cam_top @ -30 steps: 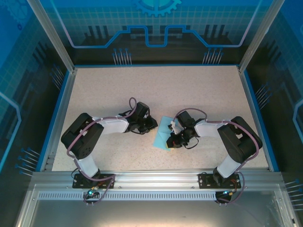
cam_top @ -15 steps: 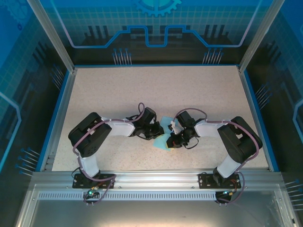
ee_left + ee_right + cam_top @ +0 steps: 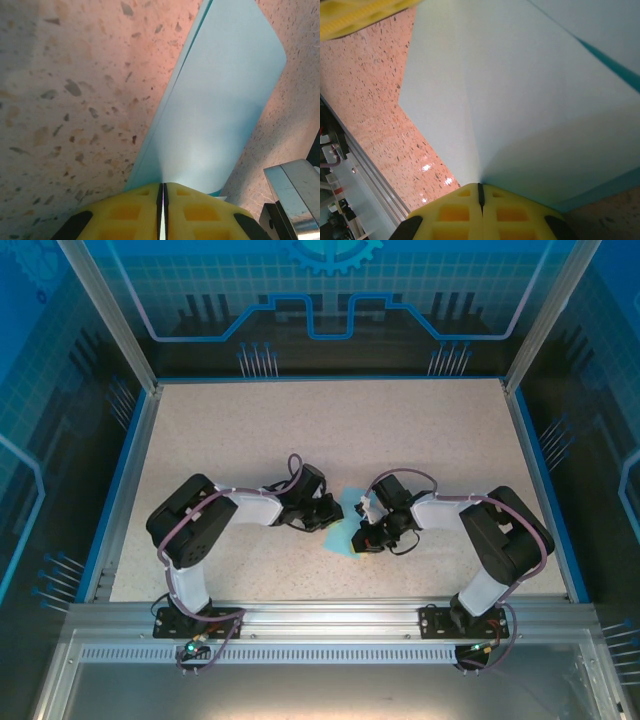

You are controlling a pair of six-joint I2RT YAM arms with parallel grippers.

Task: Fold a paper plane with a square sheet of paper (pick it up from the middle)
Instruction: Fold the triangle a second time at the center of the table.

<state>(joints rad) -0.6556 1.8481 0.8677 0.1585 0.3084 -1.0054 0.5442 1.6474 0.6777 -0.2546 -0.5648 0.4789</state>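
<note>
Speckled tabletop point(image 3: 400, 430); blue paper point(image 3: 220, 110) tight in right hand point(image 3: 480, 190).

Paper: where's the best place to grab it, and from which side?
By an edge, coming in sideways, probably: the paper is thin and bowed off the table, so its edges can be pinched, as right tool does.

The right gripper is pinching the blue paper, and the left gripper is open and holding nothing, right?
Yes. The left gripper is slightly open and holding nothing, as the left wrist view shows. The right gripper is pinching the paper, as you said.
</note>
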